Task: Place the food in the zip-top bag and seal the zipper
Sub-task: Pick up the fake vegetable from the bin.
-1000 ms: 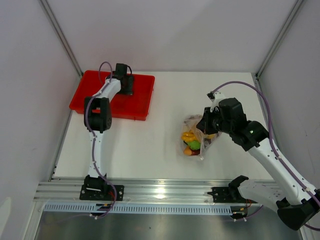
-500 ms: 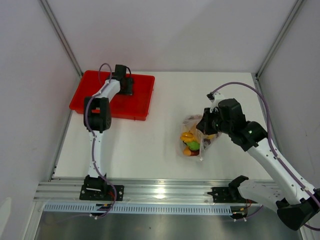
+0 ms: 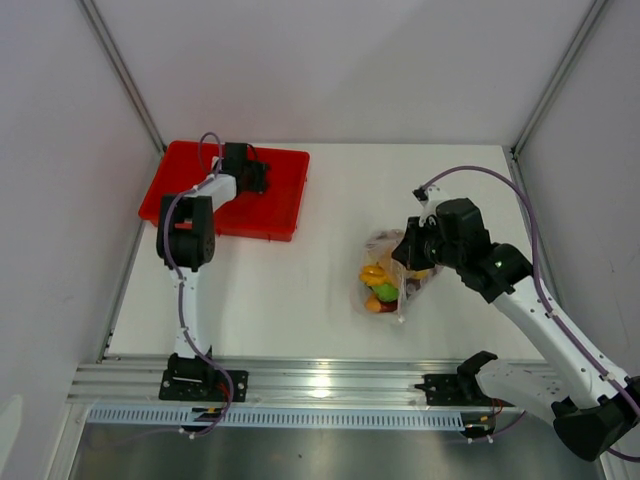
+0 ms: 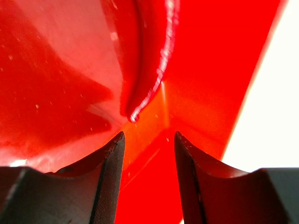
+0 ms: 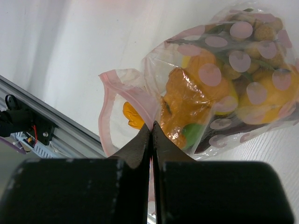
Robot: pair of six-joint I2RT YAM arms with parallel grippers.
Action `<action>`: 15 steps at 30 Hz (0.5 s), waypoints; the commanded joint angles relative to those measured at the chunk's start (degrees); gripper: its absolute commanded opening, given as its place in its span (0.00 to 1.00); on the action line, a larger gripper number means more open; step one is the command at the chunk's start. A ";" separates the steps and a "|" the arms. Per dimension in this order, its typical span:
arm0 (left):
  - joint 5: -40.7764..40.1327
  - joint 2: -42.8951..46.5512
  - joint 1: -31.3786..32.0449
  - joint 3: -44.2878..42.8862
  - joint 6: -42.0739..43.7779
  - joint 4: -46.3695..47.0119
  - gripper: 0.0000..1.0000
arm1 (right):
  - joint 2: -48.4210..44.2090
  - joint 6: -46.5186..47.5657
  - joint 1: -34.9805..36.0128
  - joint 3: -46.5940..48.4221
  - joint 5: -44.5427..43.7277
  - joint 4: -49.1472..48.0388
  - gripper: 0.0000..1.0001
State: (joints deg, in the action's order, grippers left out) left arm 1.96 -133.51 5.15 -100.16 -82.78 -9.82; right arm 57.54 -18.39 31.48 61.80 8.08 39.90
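Right wrist view — right gripper (image 5: 152, 127) clamped on the zip-top bag (image 5: 201, 93).
Bag, food (image 5: 184, 105) inside, sits well right of the red tray (image 4: 60, 70); left gripper (image 4: 149, 137) there, parted, empty. Film looks soft, slippery — grip at the zipper (image 5: 102, 112).

crinkly clear plastic bag (image 5: 224, 70), glossy red plastic tray (image 4: 56, 70), matt white table (image 3: 330, 190)

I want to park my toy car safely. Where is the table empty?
The white table is bare between the red tray and the zip-top bag, and from there down to the near edge. It is crowded by the bag, which the right gripper pinches, and over the tray, where the left gripper hovers.
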 commanded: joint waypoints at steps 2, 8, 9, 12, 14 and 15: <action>1.91 7.91 -0.40 4.79 3.77 12.55 0.48 | -0.23 0.11 -0.28 -0.19 0.54 -2.63 0.00; 3.40 8.10 -0.58 5.94 5.53 18.69 0.34 | -0.41 0.11 -0.37 -0.28 0.63 -2.55 0.00; 3.41 7.83 -0.66 5.68 5.79 18.44 0.32 | -0.41 0.11 -0.37 -0.28 0.54 -2.46 0.00; 3.49 5.90 -0.93 2.52 6.67 16.16 0.17 | -0.58 0.20 -0.37 -0.10 0.19 -2.28 0.00; 3.93 4.85 -1.45 0.41 6.93 15.10 0.06 | -0.59 0.29 -0.46 0.07 0.01 -2.11 0.00; 3.93 3.88 -1.54 -0.47 7.11 14.05 0.02 | -0.59 0.37 -0.55 0.16 -0.08 -1.93 0.00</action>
State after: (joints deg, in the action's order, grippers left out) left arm 5.02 -129.43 4.84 -96.27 -77.91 3.62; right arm 57.54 -18.39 31.33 61.67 8.45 39.18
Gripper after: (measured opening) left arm 0.050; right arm 0.005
